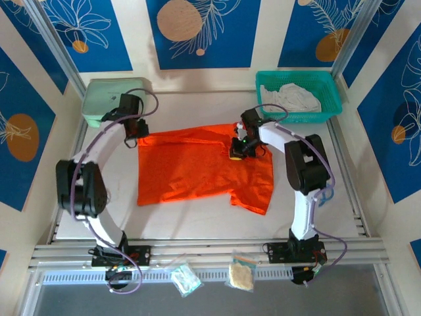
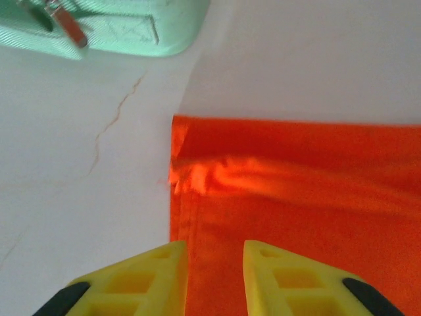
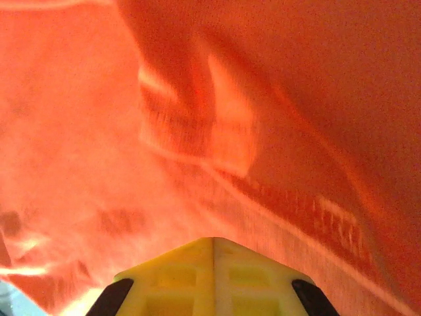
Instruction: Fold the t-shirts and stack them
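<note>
Orange t-shirt (image 1: pixel 197 168) lies flat mid-table. Left gripper (image 2: pixel 215 253) narrowly open, hovering well above shirt's far-left corner. Right gripper (image 3: pixel 214 242) closed, apparently pinching cloth at far right. Risk: left jaws close beside thin edge, one-sided lift skews fold.

White table (image 1: pixel 197 220), flat pale top w/ metal rails (image 1: pixel 197 250) along near edge. Orange tee (image 1: pixel 197 168) lies spread approx. mid-table, a sleeve at its near-right, some wrinkles by the far edge. Mint-green case (image 1: pixel 108 99) sits at far-left corner, nr tee's far-left corner, not touching. Teal basket (image 1: pixel 332 99) at far-right corner, apart from tee. Hairline cracks (image 2: pixel 118 112) in tabletop btw case & tee.
</note>
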